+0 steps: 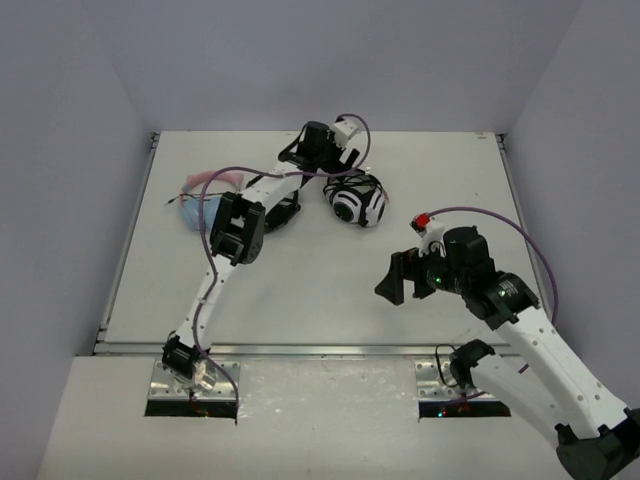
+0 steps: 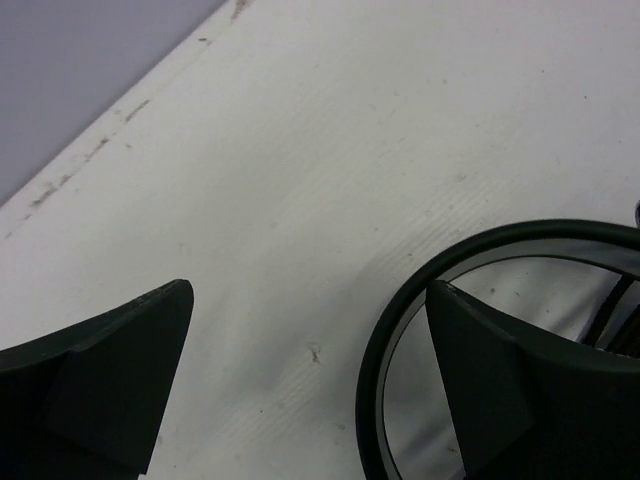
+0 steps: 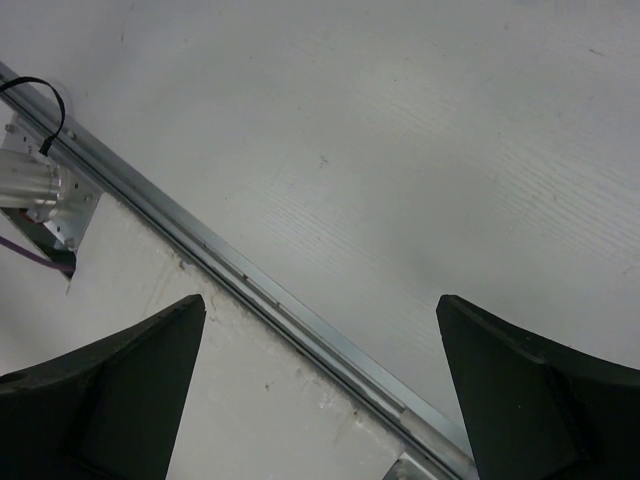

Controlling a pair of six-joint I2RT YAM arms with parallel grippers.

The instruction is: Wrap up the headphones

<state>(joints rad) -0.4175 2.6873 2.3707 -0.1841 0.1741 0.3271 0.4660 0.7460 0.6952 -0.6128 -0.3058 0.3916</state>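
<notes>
The headphones [image 1: 357,200], white with black-striped cups, lie folded at the back middle of the table [image 1: 330,290]. My left gripper [image 1: 306,150] hovers just behind and to the left of them, open. In the left wrist view its fingers stand wide apart over bare table, left gripper [image 2: 308,290] holding nothing. A dark curved band [image 2: 395,340] with a paler inner rim arcs around the right fingertip; I cannot tell which pair it belongs to. My right gripper [image 1: 402,275] hangs open above the table's front right. In its wrist view the right gripper [image 3: 320,300] is empty.
A pink-and-blue pair [image 1: 205,195] lies at the back left, partly under the left arm. A black object [image 1: 286,212] sits beneath that arm's forearm. A metal rail [image 3: 300,315] runs along the table's near edge. Walls close in the back and both sides.
</notes>
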